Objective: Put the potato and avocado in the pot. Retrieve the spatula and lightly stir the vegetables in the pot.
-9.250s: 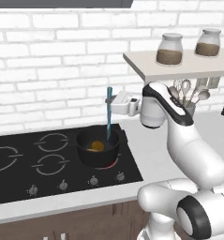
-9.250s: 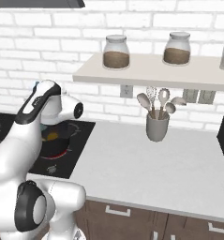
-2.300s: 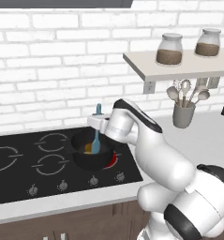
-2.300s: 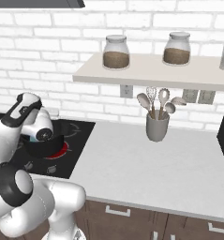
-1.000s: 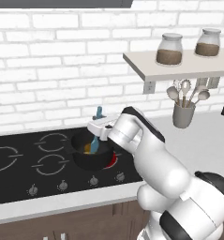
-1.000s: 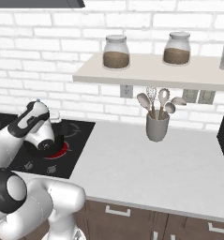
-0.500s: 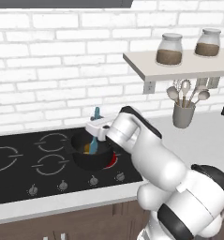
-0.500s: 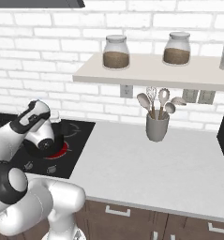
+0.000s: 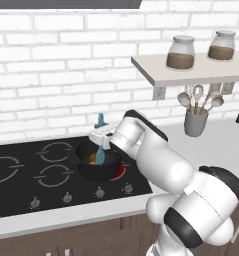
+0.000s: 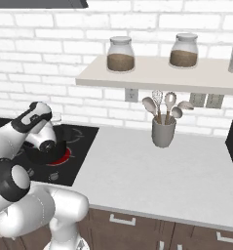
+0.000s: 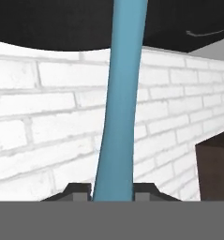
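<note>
Landmark: the pot (image 9: 97,162), a squat black pot, is taken as the reference; it is placed on the black cooktop (image 9: 21,175), over a burner ring that glows red (image 9: 120,171).
Claw: the claw (image 11: 113,190) is closed on the spatula (image 9: 100,145); in the hand view the blue handle is seen clamped between the two dark fingertips (image 11: 78,190) and it runs up the middle of the picture.
Spatula: it is held almost upright, the flat blade is lowered inside the pot and the slim handle rises above the pot rim, its top end above the white hand.
Vegetables: a yellow-orange piece, the potato (image 9: 93,159), is seen inside the pot, just beside the spatula blade on its left. Whether the blade touches it cannot be told. The avocado cannot be made out.
Arm: the white arm is bent over the right side of the pot; in the right base view the pot is mostly hidden behind it.
Worktop: the grey worktop (image 10: 152,171) lies to the right of the pot.
Utensil holder: a grey cup with beige spoons and a whisk (image 9: 196,117) stands well apart from the pot, to its right, under the shelf (image 9: 191,72).
Jars: two glass jars (image 9: 180,52) with brown content are placed on the shelf.
</note>
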Controlling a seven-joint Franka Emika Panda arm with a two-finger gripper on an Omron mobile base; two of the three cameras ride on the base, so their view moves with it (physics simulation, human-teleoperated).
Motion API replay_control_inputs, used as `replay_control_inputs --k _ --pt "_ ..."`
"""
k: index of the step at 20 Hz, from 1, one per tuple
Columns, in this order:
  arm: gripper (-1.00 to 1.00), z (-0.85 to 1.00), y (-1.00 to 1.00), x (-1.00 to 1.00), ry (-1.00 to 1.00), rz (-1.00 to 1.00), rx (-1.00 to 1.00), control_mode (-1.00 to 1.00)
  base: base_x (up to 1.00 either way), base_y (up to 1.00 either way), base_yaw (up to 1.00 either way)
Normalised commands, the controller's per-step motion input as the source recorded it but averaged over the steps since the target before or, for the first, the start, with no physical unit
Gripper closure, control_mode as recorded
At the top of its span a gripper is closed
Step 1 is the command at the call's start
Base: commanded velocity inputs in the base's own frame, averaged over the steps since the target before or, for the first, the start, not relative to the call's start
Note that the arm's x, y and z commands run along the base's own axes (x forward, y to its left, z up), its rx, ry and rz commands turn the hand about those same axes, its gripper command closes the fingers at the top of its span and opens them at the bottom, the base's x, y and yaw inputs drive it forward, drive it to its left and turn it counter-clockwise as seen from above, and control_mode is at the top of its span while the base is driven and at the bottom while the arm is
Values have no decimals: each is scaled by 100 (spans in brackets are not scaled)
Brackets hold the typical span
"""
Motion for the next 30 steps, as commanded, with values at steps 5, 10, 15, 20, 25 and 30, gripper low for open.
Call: replay_control_inputs --k 5,10,15,20,25,30 --pt "100 -44 0 0 -11 0 -11 -100 0 0 0" --pt "100 -47 0 1 -23 0 -6 -100 0 0 0" --pt "100 -44 0 3 -28 0 -1 -100 0 0 0" --pt "100 1 0 0 -3 0 0 -100 0 0 0" --pt "100 24 6 0 3 0 0 -100 0 0 0" --pt "100 27 16 0 2 0 0 -100 0 0 0"
